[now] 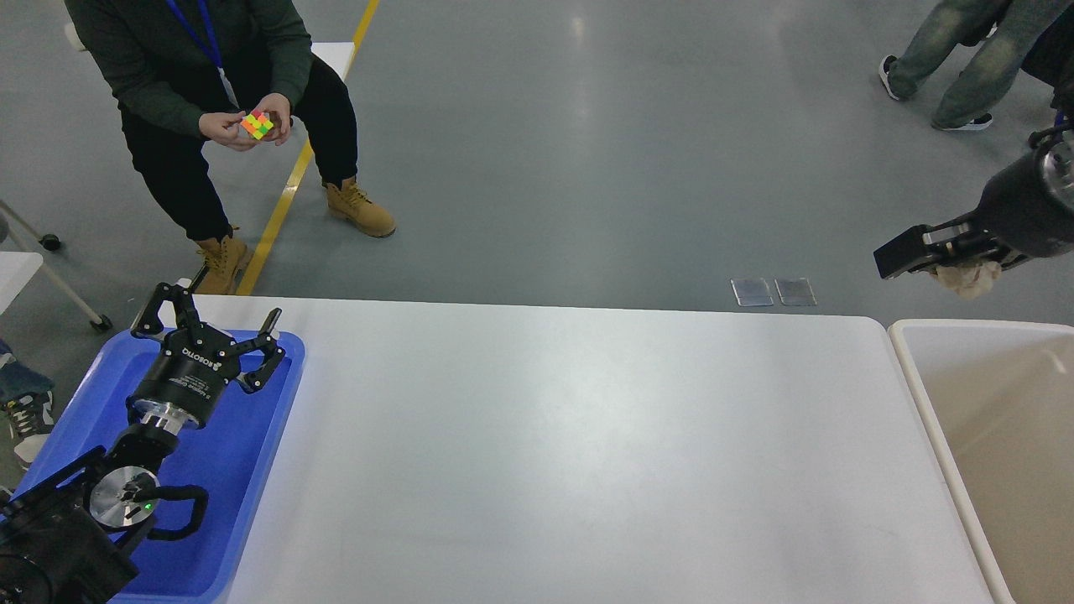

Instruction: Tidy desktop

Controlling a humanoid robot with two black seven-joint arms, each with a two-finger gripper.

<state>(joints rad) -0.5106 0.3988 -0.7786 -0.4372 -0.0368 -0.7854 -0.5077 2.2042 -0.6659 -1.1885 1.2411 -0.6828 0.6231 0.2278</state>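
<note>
Left end effector (208, 325), marked ROBOTIQ, spread wide over the blue tray (252, 470); right end effector (931, 256) clasps crumpled paper (969, 277) above the beige bin (931, 403).

"ROBOTIQ" is printed on the left hand (216, 323).

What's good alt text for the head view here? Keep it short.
The right hand holds a crumpled beige wad near the beige bin at the right end of a white desktop. The left hand hangs open over a blue tray. Beyond the table a seated person turns a puzzle cube.
</note>
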